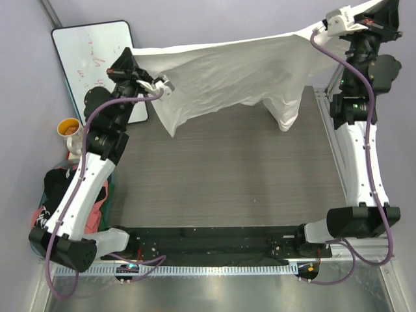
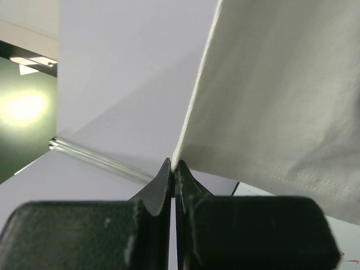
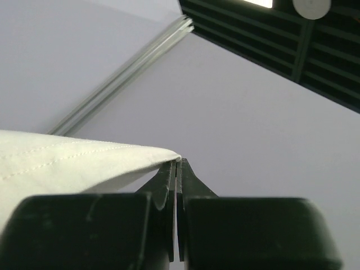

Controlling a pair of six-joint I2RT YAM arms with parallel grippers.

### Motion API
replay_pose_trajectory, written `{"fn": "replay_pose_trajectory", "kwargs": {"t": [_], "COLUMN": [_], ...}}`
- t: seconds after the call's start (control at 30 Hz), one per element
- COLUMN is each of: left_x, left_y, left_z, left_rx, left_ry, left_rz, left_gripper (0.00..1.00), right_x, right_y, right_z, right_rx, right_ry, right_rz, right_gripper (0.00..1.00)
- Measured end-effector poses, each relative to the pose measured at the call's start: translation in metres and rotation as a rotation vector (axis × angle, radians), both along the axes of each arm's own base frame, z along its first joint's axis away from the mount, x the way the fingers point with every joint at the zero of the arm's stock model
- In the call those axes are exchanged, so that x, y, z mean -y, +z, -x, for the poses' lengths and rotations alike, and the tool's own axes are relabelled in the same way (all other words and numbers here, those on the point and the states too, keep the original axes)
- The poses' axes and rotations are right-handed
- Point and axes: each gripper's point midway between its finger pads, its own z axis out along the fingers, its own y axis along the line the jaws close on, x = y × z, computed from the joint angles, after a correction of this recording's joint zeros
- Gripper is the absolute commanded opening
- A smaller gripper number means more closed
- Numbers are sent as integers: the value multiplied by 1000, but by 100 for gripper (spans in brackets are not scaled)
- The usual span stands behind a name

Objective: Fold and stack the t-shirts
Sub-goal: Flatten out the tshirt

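A large white t-shirt (image 1: 227,71) hangs spread in the air over the far half of the table, stretched between my two grippers. My left gripper (image 1: 165,85) is shut on its left corner, and the left wrist view shows the hemmed edge (image 2: 270,107) pinched at the tips (image 2: 174,164). Raised at the far right, my right gripper (image 1: 323,26) is shut on the other corner. The right wrist view has the cloth (image 3: 67,160) running off left from the tips (image 3: 178,162). A black t-shirt (image 1: 57,185) and a pink-red one (image 1: 99,207) lie bunched off the table's left edge.
A whiteboard (image 1: 91,55) lies at the far left behind the left arm. A cup with orange contents (image 1: 68,129) stands beside that arm. The grey table top (image 1: 227,182) lies bare below the hanging shirt, with a metal rail (image 1: 328,130) along its right edge.
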Motion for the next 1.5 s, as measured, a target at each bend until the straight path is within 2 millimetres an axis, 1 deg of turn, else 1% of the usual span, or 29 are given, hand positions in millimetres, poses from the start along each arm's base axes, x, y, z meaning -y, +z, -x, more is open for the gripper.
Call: {"fn": "replay_pose_trajectory", "kwargs": {"t": [0.1,0.17,0.23,0.33,0.4,0.43,0.5,0.6,0.67,0.73,0.77,0.83,0.87,0.93,1.0,1.07,1.1,1.17,1.2,1.23,1.27,1.33,1.4,1.43,1.5], "left_x": [-3,-3,-1,1,2,1,-2,-10,-14,-15,-15,-13,-10,-7,-1,5,7,10,10,10,10,7,6,5,4], "left_y": [13,18,22,22,22,22,19,14,7,1,-2,-13,-22,-32,-37,-33,-29,-14,-4,7,19,40,48,49,32], "left_z": [22,28,30,27,20,16,3,-27,-54,-80,-95,-123,-137,-160,-181,-199,-205,-208,-206,-201,-195,-178,-158,-147,-126], "left_rx": [52,73,92,99,104,104,98,85,71,57,55,45,35,32,41,73,90,135,163,192,226,282,303,308,260], "left_ry": [-12,-19,-24,-30,-30,-27,-19,6,21,25,27,24,16,8,-5,-12,-15,-15,-15,-14,-11,-6,-13,-19,-49], "left_rz": [-19,-33,-47,-61,-76,-83,-100,-127,-144,-157,-164,-190,-207,-237,-263,-279,-280,-277,-273,-270,-265,-260,-260,-255,-243], "left_gripper": [0,0,0,0,0,0,0,0,0,0,0,0,0,0,0,0,0,0,0,0,0,0,0,0,0], "right_x": [-2,-3,-4,-5,-5,-5,-6,-6,-1,6,12,24,30,46,60,72,77,81,81,79,77,70,66,63,59], "right_y": [31,48,64,74,74,72,61,35,15,-9,-24,-54,-65,-86,-94,-86,-80,-60,-51,-34,-25,-1,3,2,-14], "right_z": [48,73,91,106,107,104,94,64,33,-4,-23,-61,-77,-113,-138,-152,-154,-147,-142,-130,-122,-94,-75,-60,-43], "right_rx": [80,124,165,194,191,184,159,91,38,-23,-56,-121,-147,-190,-203,-177,-164,-125,-105,-64,-43,11,10,12,-27], "right_ry": [-16,-25,-35,-50,-61,-65,-75,-81,-86,-92,-95,-104,-108,-122,-135,-149,-154,-158,-157,-152,-150,-143,-139,-135,-125], "right_rz": [22,37,51,68,83,91,112,143,159,168,170,173,173,168,162,157,154,151,154,156,159,171,178,185,194], "right_gripper": [1,1,1,1,1,1,1,1,1,1,1,1,1,1,1,1,1,1,1,1,1,1,1,1,1]}}
